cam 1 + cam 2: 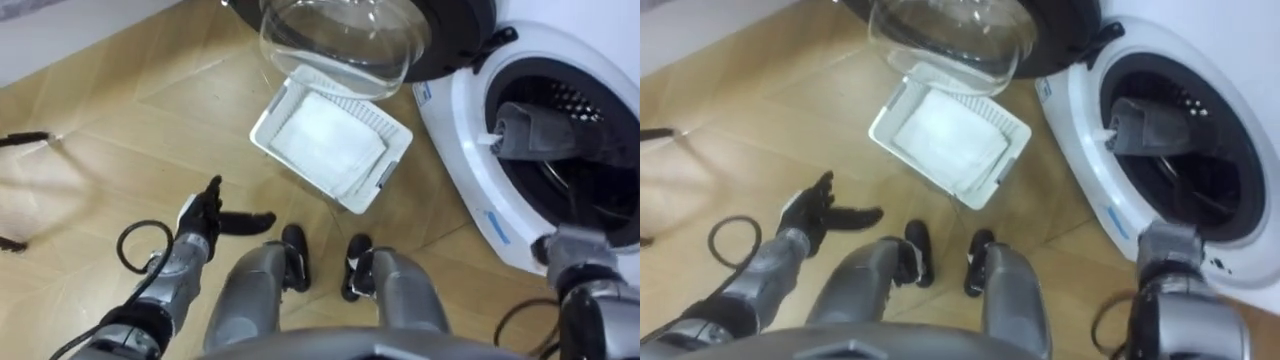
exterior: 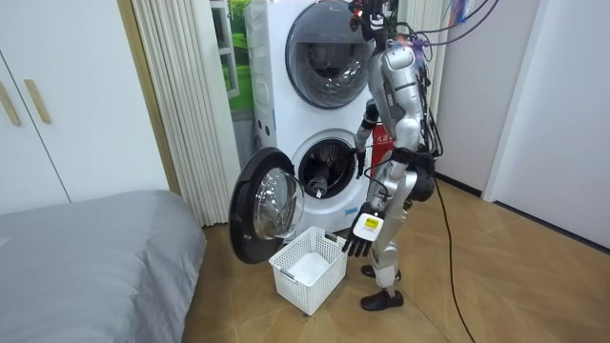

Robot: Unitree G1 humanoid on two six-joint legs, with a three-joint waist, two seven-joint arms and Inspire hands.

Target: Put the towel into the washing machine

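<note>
Robot stands at the washing machine point(image 1: 462, 170), door point(image 1: 335, 40) swung wide. Grey towel point(image 1: 545, 135) sits in the drum mouth and appears not fully inside. Right hand point(image 2: 361, 145) is at the opening with it; its grip cannot be told. Left hand point(image 1: 205, 215) hangs spread and empty over the floor, near the basket point(image 1: 268, 110). Recommendation: carry the towel deep past the rim before release, leaving no corner trailing out.

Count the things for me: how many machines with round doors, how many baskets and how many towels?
Machines with round doors: 2, the upper machine and the lower machine.
Baskets: 1, the white basket.
Towels: 1, the grey towel in the drum mouth.
Total: 4.
</note>
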